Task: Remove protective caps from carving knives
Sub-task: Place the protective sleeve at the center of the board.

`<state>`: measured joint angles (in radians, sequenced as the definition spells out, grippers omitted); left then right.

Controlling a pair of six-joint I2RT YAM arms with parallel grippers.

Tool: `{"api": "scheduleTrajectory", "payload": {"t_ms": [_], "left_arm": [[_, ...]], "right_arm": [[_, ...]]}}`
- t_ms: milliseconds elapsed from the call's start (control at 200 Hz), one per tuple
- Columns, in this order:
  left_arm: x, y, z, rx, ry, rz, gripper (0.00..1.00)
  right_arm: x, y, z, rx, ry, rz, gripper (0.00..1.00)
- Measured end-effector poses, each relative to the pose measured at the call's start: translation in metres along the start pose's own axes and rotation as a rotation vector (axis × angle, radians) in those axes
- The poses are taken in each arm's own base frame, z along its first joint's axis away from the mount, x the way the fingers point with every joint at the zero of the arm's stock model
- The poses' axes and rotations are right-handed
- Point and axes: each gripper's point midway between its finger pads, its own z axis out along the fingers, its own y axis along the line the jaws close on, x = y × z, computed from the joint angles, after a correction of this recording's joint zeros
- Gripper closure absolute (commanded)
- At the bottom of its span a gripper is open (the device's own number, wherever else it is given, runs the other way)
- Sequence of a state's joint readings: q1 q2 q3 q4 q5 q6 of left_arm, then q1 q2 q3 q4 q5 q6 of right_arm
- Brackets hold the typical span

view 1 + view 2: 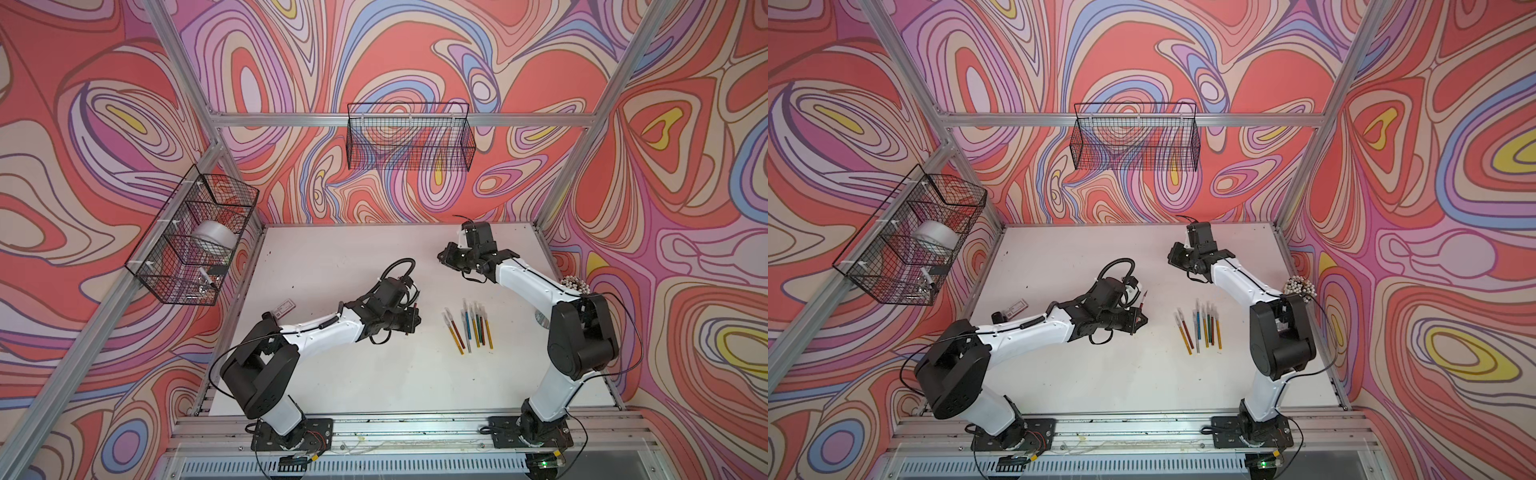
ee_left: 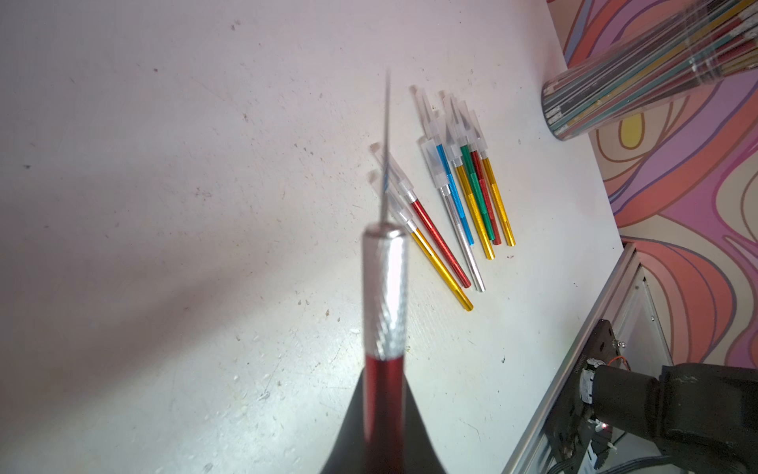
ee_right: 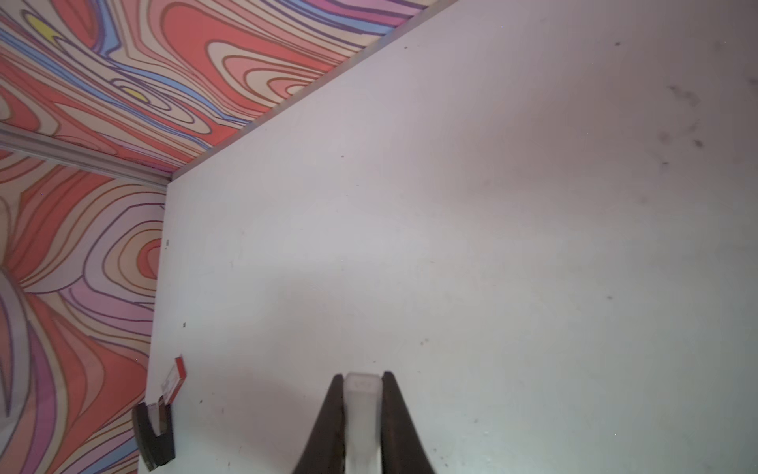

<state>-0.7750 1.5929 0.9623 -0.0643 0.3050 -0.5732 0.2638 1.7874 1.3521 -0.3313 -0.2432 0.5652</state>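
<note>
Left gripper is clamped on a bare-bladed red carving knife. Right gripper is closed on one protective cap. Remaining capped knives lie clustered on the table, right of frame centre.

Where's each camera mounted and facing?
Top views: overhead, looking down on table, left arm, right arm, capped knives.
Left wrist: arm-mounted, looks past left gripper, shut on red knife, toward capped knives.
Right wrist: arm-mounted, looks past right gripper, shut on cap, toward table's far corner.
Shared: top views and left wrist show the capped knives.
</note>
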Motion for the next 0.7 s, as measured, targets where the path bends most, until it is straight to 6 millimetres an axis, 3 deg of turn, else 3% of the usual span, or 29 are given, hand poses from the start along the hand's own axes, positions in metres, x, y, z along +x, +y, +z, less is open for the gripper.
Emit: {"api": "scheduleTrajectory", "payload": {"t_ms": [240,701], "left_arm": [[-0.002,0.004,-0.003,-0.010,-0.003,-0.008,1.00],[-0.002,0.005,-0.008,-0.027,-0.005,-0.009,1.00]], "right_arm": [[0.016,-0.076,0.021,0.232,0.154,-0.090,0.87],[0.021,-0.127,0.049,0.410,0.286,-0.200,0.85]]}}
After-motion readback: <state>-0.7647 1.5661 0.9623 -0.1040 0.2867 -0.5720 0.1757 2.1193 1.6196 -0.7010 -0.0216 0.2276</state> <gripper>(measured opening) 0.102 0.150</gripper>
